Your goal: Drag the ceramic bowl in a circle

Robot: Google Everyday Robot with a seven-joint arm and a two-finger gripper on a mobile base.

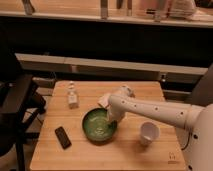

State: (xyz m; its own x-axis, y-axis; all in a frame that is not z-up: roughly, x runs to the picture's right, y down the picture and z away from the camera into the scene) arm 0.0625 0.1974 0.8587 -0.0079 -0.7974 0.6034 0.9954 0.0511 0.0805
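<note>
The ceramic bowl [97,126] is a wide, glossy green dish with pale ring marks inside, sitting on the wooden table [107,157] left of centre. My white arm reaches in from the right and bends down. My gripper [111,119] is at the bowl's right rim, its tip reaching into the bowl on that side. The arm's wrist hides part of the rim there.
A small white cup [149,133] stands to the right of the bowl. A dark phone [62,137] lies to the bowl's left. A small bottle [73,96] and a pale folded item [105,99] sit behind it. A dark chair [15,107] stands at the table's left.
</note>
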